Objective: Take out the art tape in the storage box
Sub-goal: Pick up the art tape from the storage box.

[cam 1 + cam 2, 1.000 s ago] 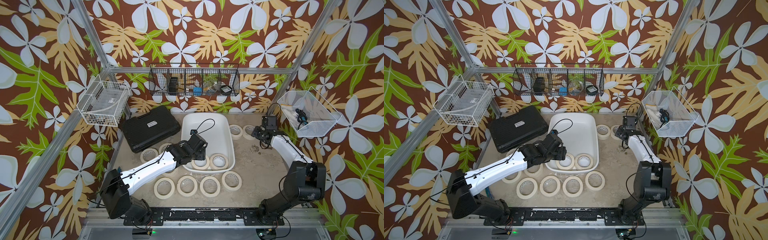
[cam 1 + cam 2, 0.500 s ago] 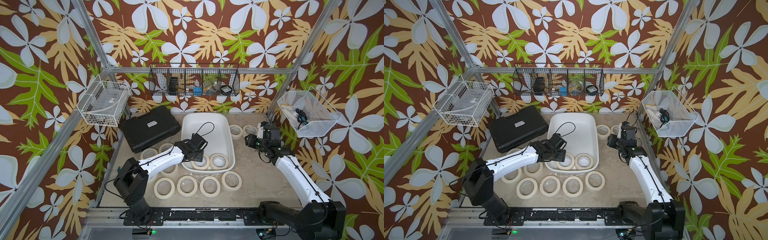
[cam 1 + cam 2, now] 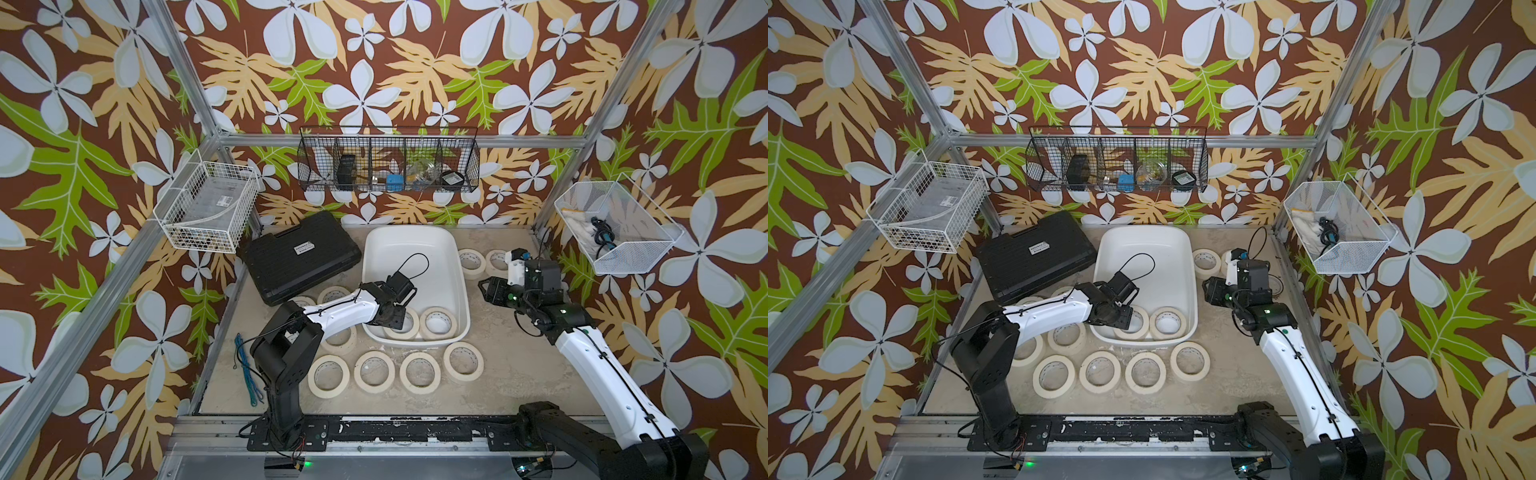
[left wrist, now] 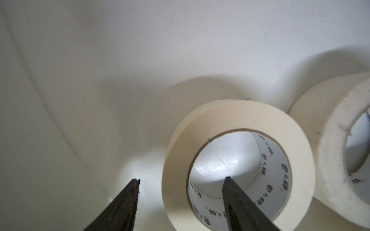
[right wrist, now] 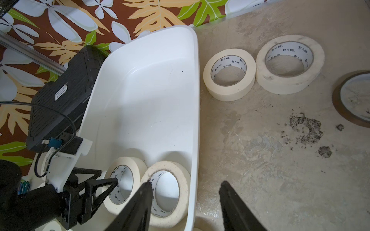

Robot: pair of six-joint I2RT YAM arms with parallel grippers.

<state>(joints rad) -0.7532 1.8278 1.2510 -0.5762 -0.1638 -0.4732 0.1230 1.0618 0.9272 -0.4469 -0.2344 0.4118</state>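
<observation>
Since prev frame the right gripper has barely moved; hangs open, empty, above storage box rim. The left gripper is open, straddling wall of one art tape roll; two rolls lie at box's near end.

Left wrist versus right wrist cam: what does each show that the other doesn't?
Left wrist only: the open left gripper straddling the wall of the targeted roll, one fingertip in its core. Right wrist only: the open right gripper, two rolls on the table, the black case, a thin brown ring. Both: the storage box, that roll, the second roll beside it, the left gripper.
</observation>
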